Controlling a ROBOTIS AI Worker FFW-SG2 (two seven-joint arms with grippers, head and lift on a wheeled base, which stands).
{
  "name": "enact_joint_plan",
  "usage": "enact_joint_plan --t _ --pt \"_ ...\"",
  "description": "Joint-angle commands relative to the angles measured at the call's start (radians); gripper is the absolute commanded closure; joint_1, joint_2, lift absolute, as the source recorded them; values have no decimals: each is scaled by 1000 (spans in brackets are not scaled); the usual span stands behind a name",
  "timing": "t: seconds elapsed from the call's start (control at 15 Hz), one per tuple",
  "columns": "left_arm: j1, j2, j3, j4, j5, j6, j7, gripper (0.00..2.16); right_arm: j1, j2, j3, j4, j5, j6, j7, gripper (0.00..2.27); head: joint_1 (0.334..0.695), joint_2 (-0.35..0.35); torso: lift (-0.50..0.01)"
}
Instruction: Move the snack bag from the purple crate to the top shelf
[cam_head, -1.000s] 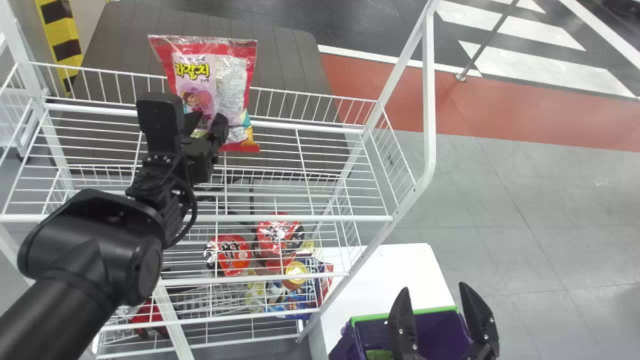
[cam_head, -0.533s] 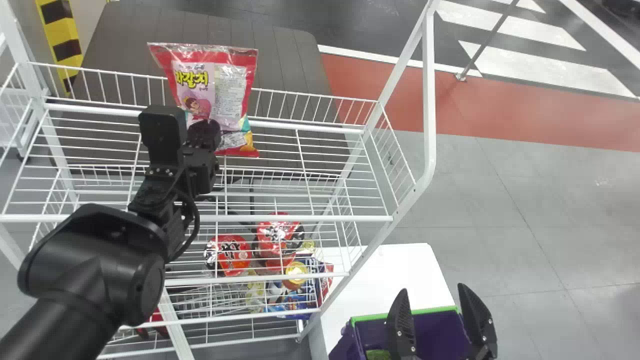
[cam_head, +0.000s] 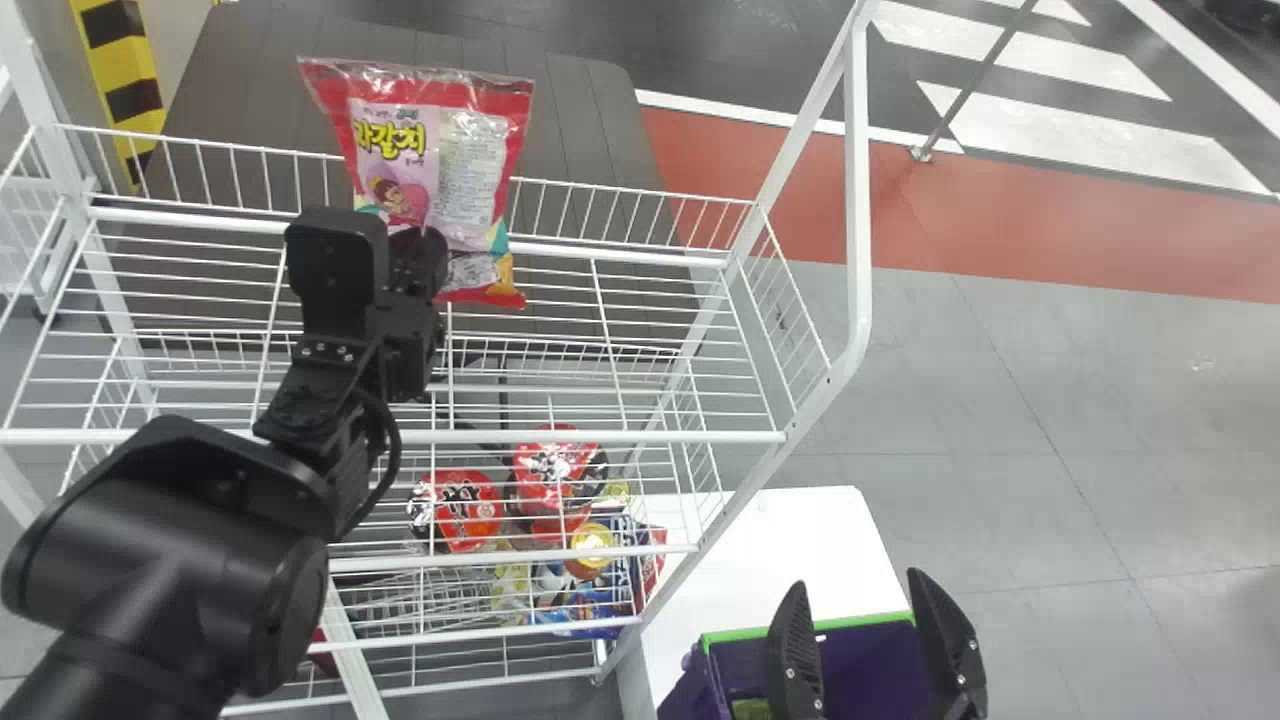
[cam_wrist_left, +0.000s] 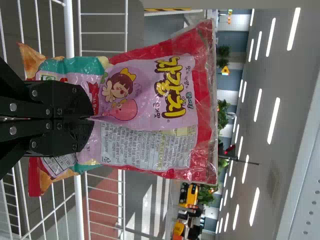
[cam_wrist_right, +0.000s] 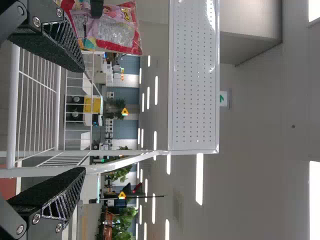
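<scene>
My left gripper holds the red and pink snack bag upright over the white wire top shelf. In the left wrist view, the left gripper is shut on the lower part of the snack bag. At the head view's bottom right, my right gripper stands open in front of the purple crate with its green rim. The right wrist view has the right gripper with its fingers wide apart, and the snack bag farther off.
White slanted posts and a wire side rim bound the rack on its right. Red cup noodles and other packages lie on lower levels. A white table carries the crate. In the right wrist view a perforated panel stands beyond the shelf.
Against the last half second, the snack bag has risen slightly and shifted a little right, after dipping earlier. The left arm's forearm has shifted too. The right gripper has moved slightly left.
</scene>
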Motion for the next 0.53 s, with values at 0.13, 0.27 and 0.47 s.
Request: enact_joint_plan --t 0.13,0.27,0.47 --pt "14 -3 69 -10 -80 18 -18 1318 0 0 8 2 3 -5 0 124 695 -350 -1" --pt "17 -3 99 -10 -90 18 -21 1318 0 0 8 2 4 -5 0 124 695 -344 -1" --pt "17 -3 175 -3 -116 12 -41 1318 5 0 12 -1 12 -5 0 124 695 -309 -1"
